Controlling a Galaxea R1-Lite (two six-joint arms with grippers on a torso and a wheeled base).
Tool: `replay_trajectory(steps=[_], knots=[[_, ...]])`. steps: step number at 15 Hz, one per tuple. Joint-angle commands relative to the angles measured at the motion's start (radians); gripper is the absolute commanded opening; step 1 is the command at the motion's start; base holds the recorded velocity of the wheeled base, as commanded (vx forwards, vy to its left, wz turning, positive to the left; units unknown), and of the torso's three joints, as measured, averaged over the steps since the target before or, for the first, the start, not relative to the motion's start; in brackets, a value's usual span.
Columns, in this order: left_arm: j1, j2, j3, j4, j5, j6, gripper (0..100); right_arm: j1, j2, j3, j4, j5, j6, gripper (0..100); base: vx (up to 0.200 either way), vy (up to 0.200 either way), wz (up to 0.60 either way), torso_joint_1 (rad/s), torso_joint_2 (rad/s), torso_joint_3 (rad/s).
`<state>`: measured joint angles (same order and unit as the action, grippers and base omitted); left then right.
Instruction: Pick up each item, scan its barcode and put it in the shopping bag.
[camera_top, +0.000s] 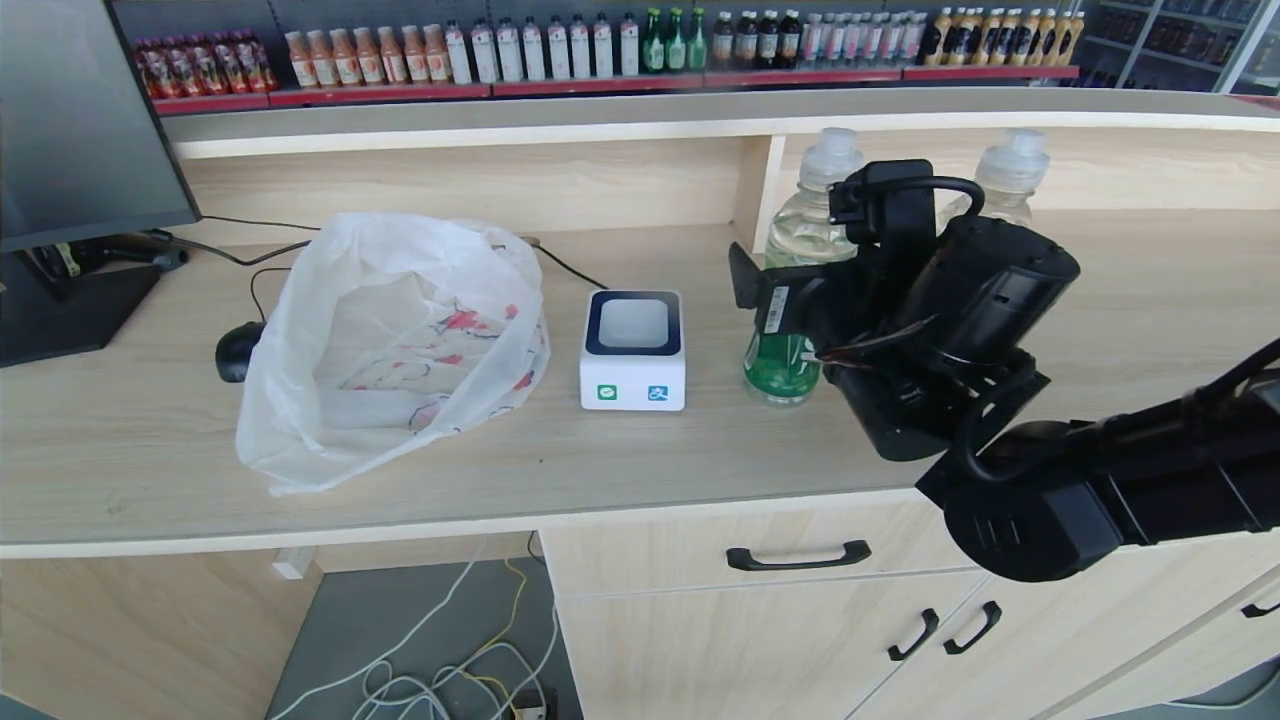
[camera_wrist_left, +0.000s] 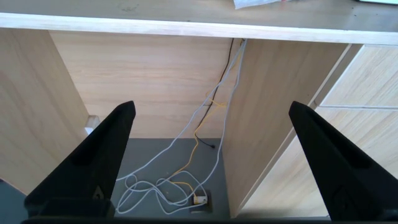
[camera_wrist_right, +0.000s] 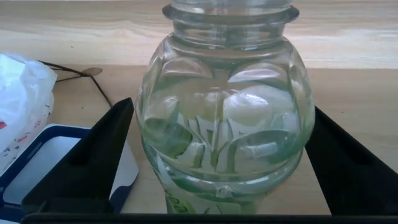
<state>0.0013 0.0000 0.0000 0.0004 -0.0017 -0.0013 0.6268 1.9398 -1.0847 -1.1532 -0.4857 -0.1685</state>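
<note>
Right end effector (camera_wrist_right: 221, 121) spread wide around the upright bottle (camera_top: 785, 360) on the counter (camera_top: 150, 440).

bright even light, soft shadows — edges bowed

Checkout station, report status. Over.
Left gripper open, low, facing the recess under the counter. Right gripper around front bottle, grip unconfirmed; bottle upright on counter. Scanner sits between bottle and shopping bag.
</note>
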Motion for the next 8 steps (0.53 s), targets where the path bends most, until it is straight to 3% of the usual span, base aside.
replay_trajectory(steps=[1,8], knots=[[0.000,0.000,0.000,0.000,0.000,0.000,100,0.001,0.005,-0.008,0.000,-0.001,0.000,100,0.000,0.000,0.00,0.000,0.00,0.000],[0.000,0.000,0.000,0.001,0.000,0.000,100,0.001,0.028,-0.012,-0.013,0.010,0.009,100,0.000,0.000,0.00,0.000,0.00,0.000]])
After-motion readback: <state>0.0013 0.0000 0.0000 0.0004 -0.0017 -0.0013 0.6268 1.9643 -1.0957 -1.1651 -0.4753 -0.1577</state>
